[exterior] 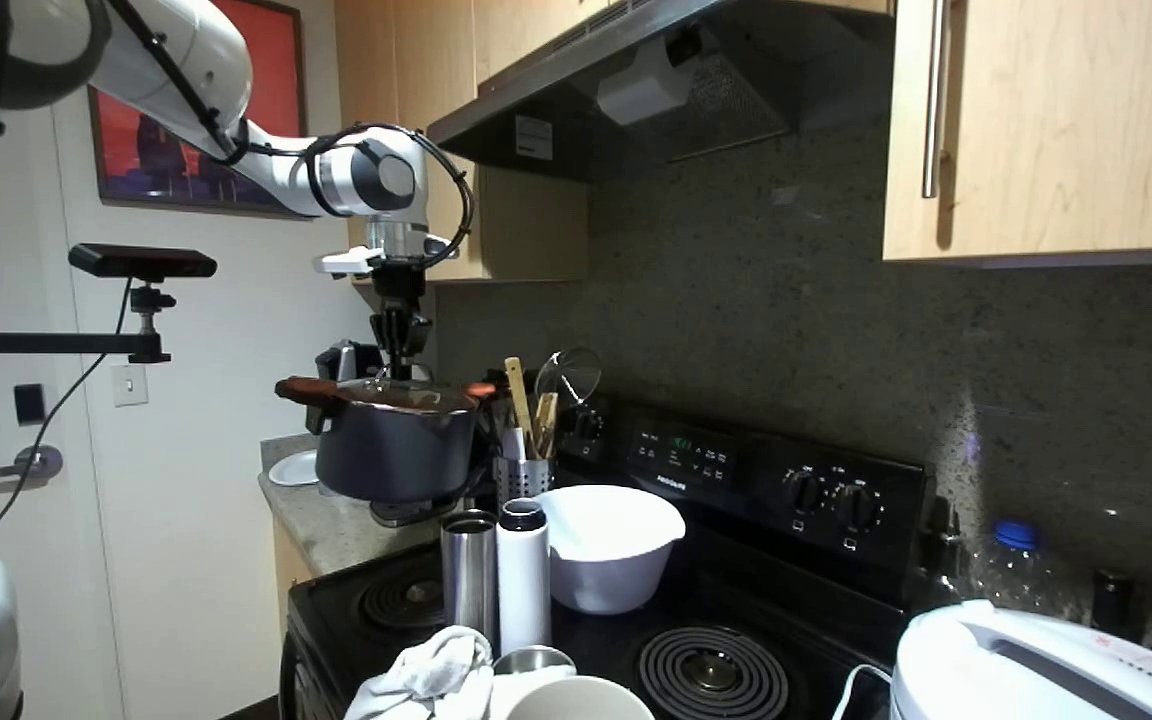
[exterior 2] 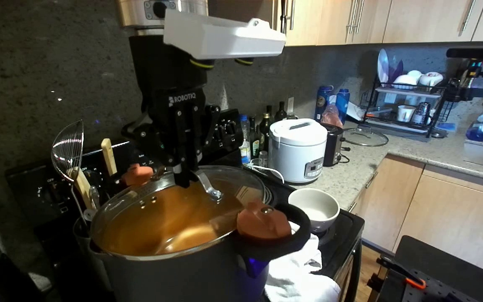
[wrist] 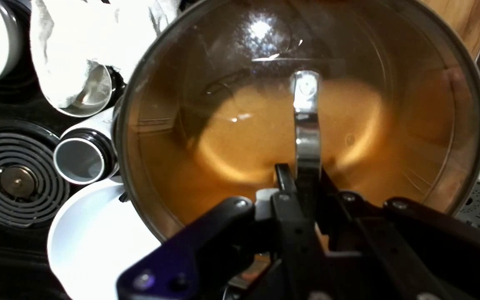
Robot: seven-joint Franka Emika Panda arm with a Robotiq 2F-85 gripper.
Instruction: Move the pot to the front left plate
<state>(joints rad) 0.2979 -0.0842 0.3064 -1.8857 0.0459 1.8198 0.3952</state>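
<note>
The pot [exterior: 396,455] is dark grey with a copper-brown inside, brown-red grips and a glass lid [wrist: 261,62]. In an exterior view it hangs roughly level above the stove's left end and the adjoining counter. Its wall also shows large in an exterior view [exterior 2: 183,272]. My gripper [exterior: 398,370] points down at the lid's middle. In the wrist view its fingers [wrist: 304,177] sit on both sides of the metal lid handle [wrist: 307,104], closed on it. The front left coil plate [exterior: 411,600] shows bare in an exterior view; the pot hides it in the wrist view.
A steel flask [exterior: 469,575], a white bottle [exterior: 524,580] and a white bowl [exterior: 606,575] stand right of the left coil. A utensil holder [exterior: 524,477] stands behind the pot. A white cloth [exterior: 426,675] and a cream bowl [exterior 2: 315,207] lie nearer the front. The range hood [exterior: 626,110] overhangs.
</note>
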